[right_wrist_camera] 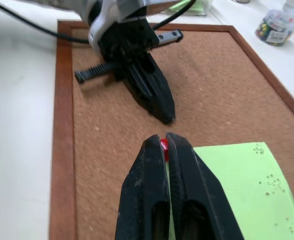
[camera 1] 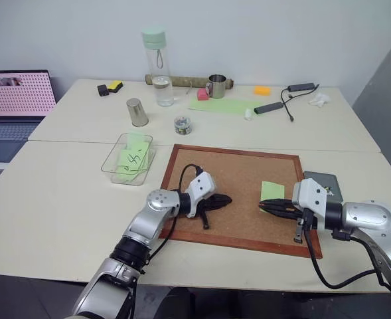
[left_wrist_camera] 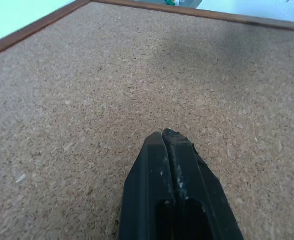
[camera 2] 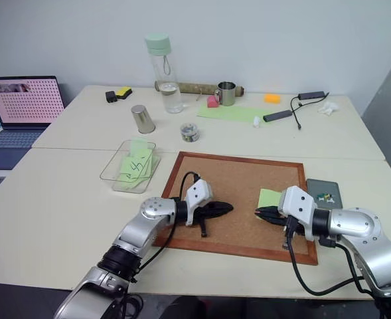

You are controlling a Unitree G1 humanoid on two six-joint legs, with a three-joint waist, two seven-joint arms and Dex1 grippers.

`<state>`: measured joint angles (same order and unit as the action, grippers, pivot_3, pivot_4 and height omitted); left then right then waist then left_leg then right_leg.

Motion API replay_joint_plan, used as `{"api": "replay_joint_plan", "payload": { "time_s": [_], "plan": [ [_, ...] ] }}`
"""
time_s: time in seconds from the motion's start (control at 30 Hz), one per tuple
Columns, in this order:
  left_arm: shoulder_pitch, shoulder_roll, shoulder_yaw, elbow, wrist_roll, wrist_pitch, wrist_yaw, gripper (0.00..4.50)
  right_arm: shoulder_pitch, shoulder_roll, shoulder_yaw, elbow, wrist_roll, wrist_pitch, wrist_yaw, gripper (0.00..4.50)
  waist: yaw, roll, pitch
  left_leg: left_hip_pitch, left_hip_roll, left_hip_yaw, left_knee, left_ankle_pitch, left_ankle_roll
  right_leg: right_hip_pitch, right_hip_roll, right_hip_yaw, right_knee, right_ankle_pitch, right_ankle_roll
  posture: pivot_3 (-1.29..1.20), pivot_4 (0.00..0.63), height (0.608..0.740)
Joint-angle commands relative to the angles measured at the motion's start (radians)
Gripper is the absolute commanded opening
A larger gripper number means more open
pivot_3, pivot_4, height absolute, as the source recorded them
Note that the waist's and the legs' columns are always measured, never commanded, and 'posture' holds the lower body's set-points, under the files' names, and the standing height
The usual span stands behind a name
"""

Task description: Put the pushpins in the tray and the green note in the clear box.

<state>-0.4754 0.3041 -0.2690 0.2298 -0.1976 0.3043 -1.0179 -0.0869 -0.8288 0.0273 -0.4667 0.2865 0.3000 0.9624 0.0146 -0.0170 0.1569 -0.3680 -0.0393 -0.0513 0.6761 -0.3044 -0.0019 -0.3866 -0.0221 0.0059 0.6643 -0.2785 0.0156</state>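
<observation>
Pushpins first: in the right eye view several pins lie in the dark-grey square tray, at three o'clock of the wood-framed corkboard, while the transparent plastic box waits at nine o'clock. In the left wrist view the left gripper is pressed together, empty, over bare cork. In the right wrist view the right gripper pinches the red pin at the edge of the light-green square note, so, I judge, this pin and the note are left.

Head pair high, wrist cameras low.
You look down across the corkboard from the head; both wrist cameras skim close over it.
</observation>
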Motion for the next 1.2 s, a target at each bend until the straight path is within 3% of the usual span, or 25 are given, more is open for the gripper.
{"api": "replay_joint_plan", "payload": {
  "time_s": [0.03,0.2,0.4,0.6,0.8,1.0,1.2],
  "plan": [
    [-0.013,0.028,0.084,-0.130,-0.174,0.231,-0.054,1.09,-0.047,-0.007,0.016,0.000,-0.083,-0.119,-0.007,0.00,-0.007,0.000,0.001,-0.001,0.000,0.000,0.000,0.000,0.000,-0.001,0.000,0.000,0.000,0.000,0.000,0.00,0.150,0.740],
    [-0.054,-0.002,0.189,-0.164,-0.324,0.437,0.003,2.00,-0.095,-0.011,0.056,0.031,-0.159,-0.228,0.011,0.00,-0.009,-0.001,0.002,-0.004,0.000,-0.002,0.001,0.000,-0.001,-0.002,0.000,-0.002,-0.001,0.000,0.000,0.00,0.150,0.740],
    [-0.116,-0.094,0.264,-0.132,-0.417,0.562,0.118,3.00,-0.124,-0.017,0.084,0.066,-0.240,-0.365,0.017,0.00,-0.006,-0.002,0.003,-0.005,-0.001,-0.004,0.002,0.001,-0.001,-0.002,-0.001,-0.003,-0.001,0.000,0.000,0.00,0.150,0.740],
    [-0.168,-0.195,0.282,-0.088,-0.458,0.604,0.185,3.00,-0.140,-0.011,0.093,0.096,-0.262,-0.431,0.024,0.00,-0.004,-0.002,0.003,-0.006,-0.001,-0.004,0.002,0.003,-0.005,-0.002,-0.001,-0.004,-0.001,0.000,0.000,0.00,0.150,0.740],
    [-0.190,-0.236,0.243,-0.040,-0.442,0.604,0.184,3.00,-0.147,0.006,0.109,0.087,-0.259,-0.429,0.020,0.00,-0.005,-0.002,0.003,-0.006,-0.001,-0.004,0.002,0.003,-0.006,-0.003,-0.001,-0.004,-0.001,0.000,0.000,0.00,0.150,0.740],
    [-0.197,-0.240,0.198,-0.014,-0.426,0.594,0.167,3.00,-0.157,0.021,0.115,0.090,-0.259,-0.423,0.019,0.00,-0.005,-0.002,0.003,-0.006,-0.001,-0.004,0.002,0.003,-0.006,-0.002,-0.001,-0.004,-0.001,0.000,0.000,0.00,0.150,0.740],
    [-0.232,-0.210,0.265,0.044,-0.431,0.537,0.174,3.00,-0.156,0.026,0.114,0.088,-0.256,-0.410,0.015,0.00,-0.006,-0.002,0.003,-0.006,-0.001,-0.004,0.002,0.003,-0.006,-0.003,-0.001,-0.004,-0.001,0.001,0.000,0.00,0.150,0.740]
  ]
}}
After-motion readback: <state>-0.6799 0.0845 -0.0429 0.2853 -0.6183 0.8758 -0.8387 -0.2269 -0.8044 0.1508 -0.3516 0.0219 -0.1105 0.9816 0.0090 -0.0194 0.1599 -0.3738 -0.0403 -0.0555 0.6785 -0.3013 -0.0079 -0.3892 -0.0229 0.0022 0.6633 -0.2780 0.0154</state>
